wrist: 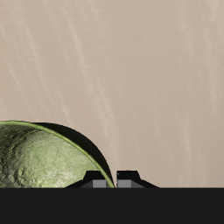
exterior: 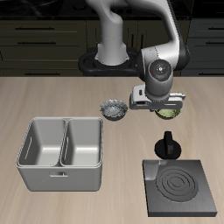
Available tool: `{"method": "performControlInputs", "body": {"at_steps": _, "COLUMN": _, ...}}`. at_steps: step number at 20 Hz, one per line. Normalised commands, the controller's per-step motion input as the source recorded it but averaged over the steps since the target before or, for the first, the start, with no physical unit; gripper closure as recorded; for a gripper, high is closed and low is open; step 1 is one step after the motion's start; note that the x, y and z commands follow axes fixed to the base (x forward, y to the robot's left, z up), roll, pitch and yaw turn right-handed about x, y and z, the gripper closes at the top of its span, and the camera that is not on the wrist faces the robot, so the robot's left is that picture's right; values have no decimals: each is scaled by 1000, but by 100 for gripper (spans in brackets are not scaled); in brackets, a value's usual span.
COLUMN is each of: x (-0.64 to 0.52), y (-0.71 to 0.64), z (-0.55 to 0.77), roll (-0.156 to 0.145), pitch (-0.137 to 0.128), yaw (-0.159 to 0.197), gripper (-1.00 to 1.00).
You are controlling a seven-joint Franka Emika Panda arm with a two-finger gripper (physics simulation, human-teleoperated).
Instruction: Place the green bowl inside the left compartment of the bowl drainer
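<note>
Green bowl [exterior: 165,111] sits on the desk [exterior: 52,96] far back, tucked right under the claw [exterior: 158,108], with only a sliver of olive rim peeking out below the arm's wrist in the exterior view. Wrist view gives us a better look: the bowl [wrist: 44,157] fills one side of the picture, mottled inside showing, its thin rim curving right down to where the fingertips [wrist: 128,178] poke into view. So the claw is not centred over the bowl; it lines up over the rim's edge, and that looks like a rim pinch being set up, one finger inside, one outside.

How wide are the fingers? Only two dark tips show, close together, and I cannot tell whether they have closed on the rim or merely hover by it. No clear contact visible.

Now the geometry that matters: the drainer [exterior: 63,178] lies well apart from the bowl, nearer the desk's front edge and across the desk. Its two wells sit side by side, and the right compartment is the one nearer the bowl. A grey bowl [exterior: 112,108] stands just beside the claw, on the drainer's side, so the carry path, once it starts, will have to clear it.
</note>
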Motion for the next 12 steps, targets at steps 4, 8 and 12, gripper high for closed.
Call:
{"method": "performControlInputs", "body": {"at_steps": 4, "x": 25, "y": -54, "z": 133, "roll": 3, "pitch": -29, "yaw": 5, "gripper": 100}}
{"method": "performControlInputs", "body": {"at_steps": 8, "x": -9, "y": -53, "z": 297, "roll": -8, "pitch": -47, "yaw": 6, "gripper": 100}}
{"method": "performControlInputs", "body": {"at_steps": 12, "x": -54, "y": -71, "z": 403, "roll": -7, "pitch": -74, "yaw": -1, "gripper": 100}}
